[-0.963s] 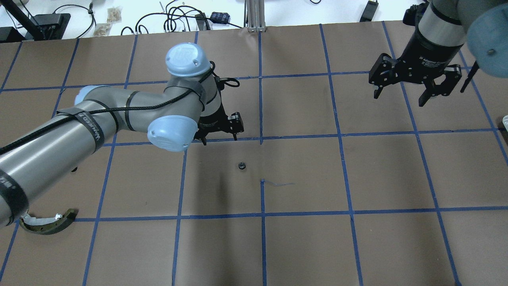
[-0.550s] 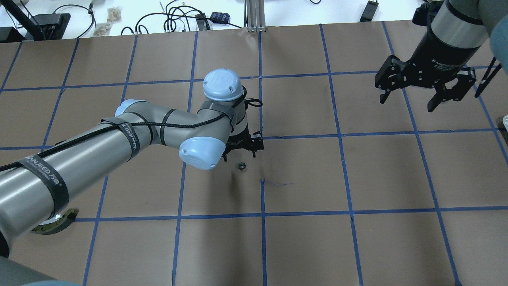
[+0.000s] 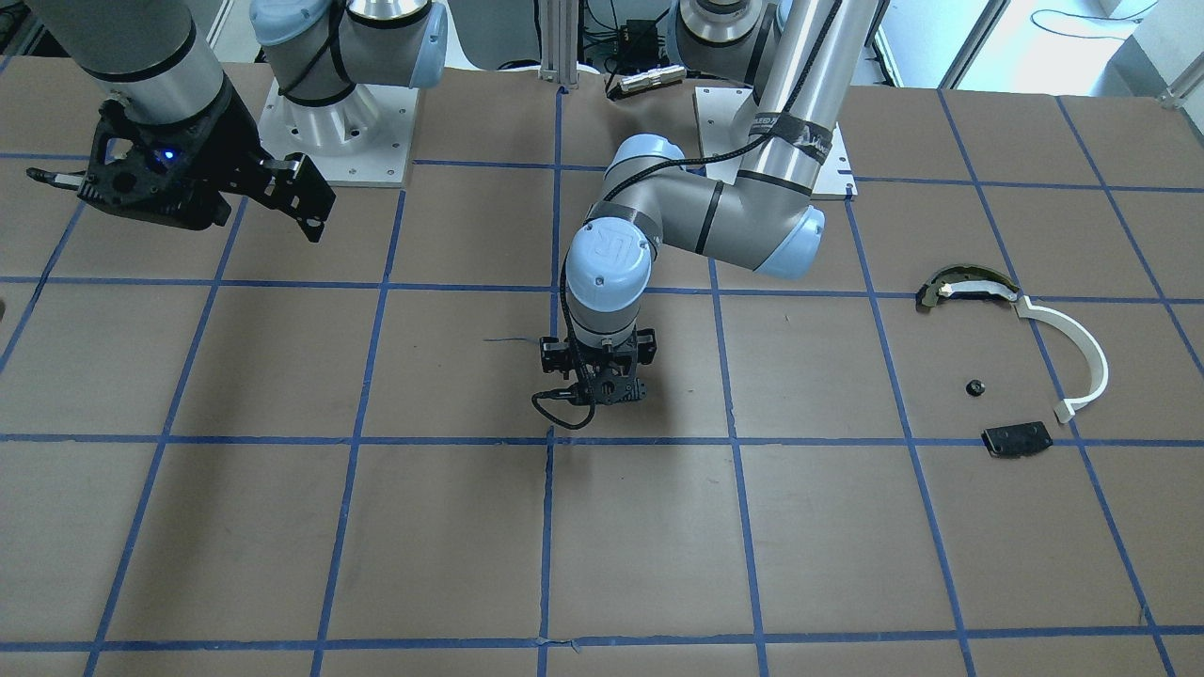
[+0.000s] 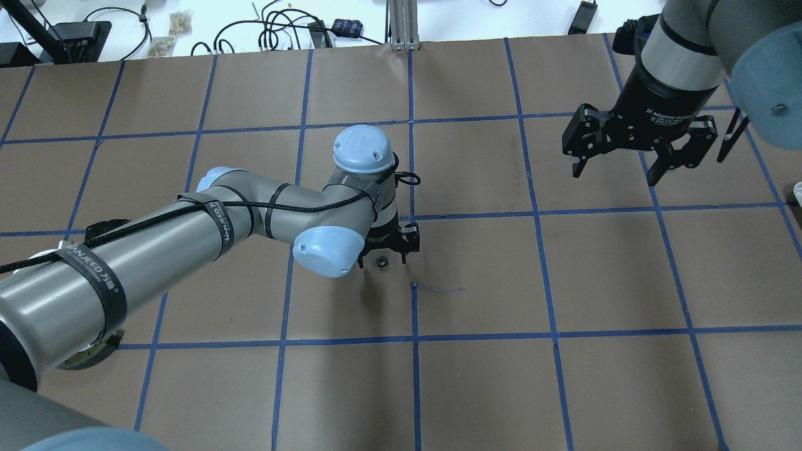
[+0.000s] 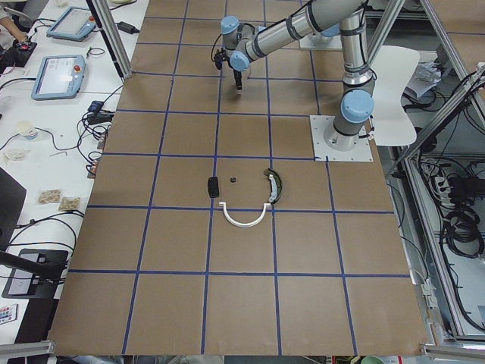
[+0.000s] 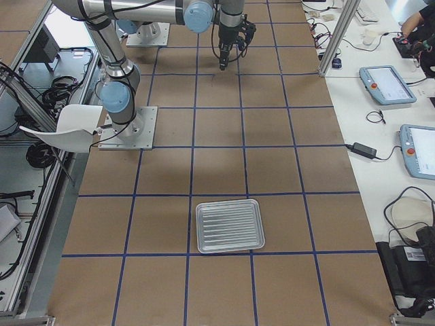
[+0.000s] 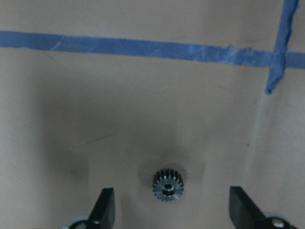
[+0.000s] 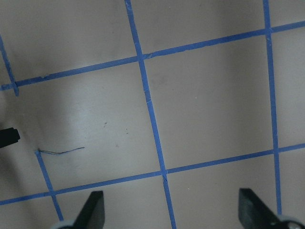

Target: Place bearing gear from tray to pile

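My left gripper (image 4: 382, 257) is right over the bearing gear (image 7: 168, 186), jaws spread wide, one fingertip (image 7: 104, 209) on each side of it with clear paper between them and the teeth, so nothing is gripped. The gear lies flat on the brown table (image 4: 626, 282), bore facing up into my wrist camera, near the middle of the grid and just short of a blue tape line (image 7: 133, 46). I cannot tell whether my fingertips touch the paper. In the front-facing view my own wrist hides the gear. My right gripper (image 4: 617, 176) hangs high over the far right of the table, jaws also wide apart and holding nothing; its camera sees taped paper and a black fingertip of my left gripper at the left edge. The tray (image 6: 230, 225) sits out at my right end of the table, well apart from the gear. The pile is away on my left side: a thin white arc (image 3: 1082, 353), with the dark olive-and-white curved piece (image 3: 964, 287) touching its upper end, a small flat black plate (image 3: 1016, 439) near its lower end, and a small dark round part (image 3: 976, 386) between plate and curved piece. The gear and the pile are well apart, one full grid square between them.
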`<state>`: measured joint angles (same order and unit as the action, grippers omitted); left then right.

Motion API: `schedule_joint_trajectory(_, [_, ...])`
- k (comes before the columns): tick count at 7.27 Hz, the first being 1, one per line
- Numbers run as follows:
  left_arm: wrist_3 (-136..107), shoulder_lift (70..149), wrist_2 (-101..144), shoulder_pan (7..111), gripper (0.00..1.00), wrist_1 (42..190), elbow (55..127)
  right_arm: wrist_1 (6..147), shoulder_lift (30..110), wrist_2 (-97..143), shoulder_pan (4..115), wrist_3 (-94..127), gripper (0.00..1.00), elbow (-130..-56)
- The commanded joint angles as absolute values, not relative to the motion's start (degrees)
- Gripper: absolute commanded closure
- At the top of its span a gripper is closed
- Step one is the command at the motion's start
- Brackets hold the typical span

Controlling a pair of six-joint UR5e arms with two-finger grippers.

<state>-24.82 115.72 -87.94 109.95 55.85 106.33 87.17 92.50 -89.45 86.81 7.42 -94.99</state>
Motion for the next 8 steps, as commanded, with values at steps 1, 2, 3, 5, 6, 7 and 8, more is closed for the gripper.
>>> schedule_joint_trajectory(1, [-25.1,116.4,-87.9,110.0,0.33,55.7,106.4,86.6,92.5,-89.7,86.8,7.7,0.0,-95.7])
schedule_joint_trajectory(2, [-25.1,116.4,-87.9,110.0,0.58,55.9,106.4,86.2,92.5,-90.2,86.8,7.7,0.0,-95.8])
schedule_joint_trajectory(3, [-24.3,116.3,-87.9,110.0,1.0,55.8,106.3,86.2,92.6,-90.3,86.9,7.7,0.0,-95.7])
schedule_joint_trajectory(5, [-23.8,115.5,-87.9,109.1,1.0,55.8,105.9,86.2,93.6,-90.3,86.9,7.3,0.0,-95.8])
schedule_joint_trajectory(6, [-22.3,114.3,-88.2,107.4,1.0,56.1,105.6,86.3,94.0,-90.4,86.9,7.1,0.0,-95.6])
schedule_joint_trajectory(7, [-18.8,112.6,-90.1,103.7,1.0,57.3,106.0,86.7,94.6,-90.3,86.9,6.9,0.0,-95.7])
schedule_joint_trajectory(8, [-12.5,109.3,-89.5,96.4,1.0,62.8,105.7,86.9,94.7,-89.6,86.9,7.1,0.0,-95.6])
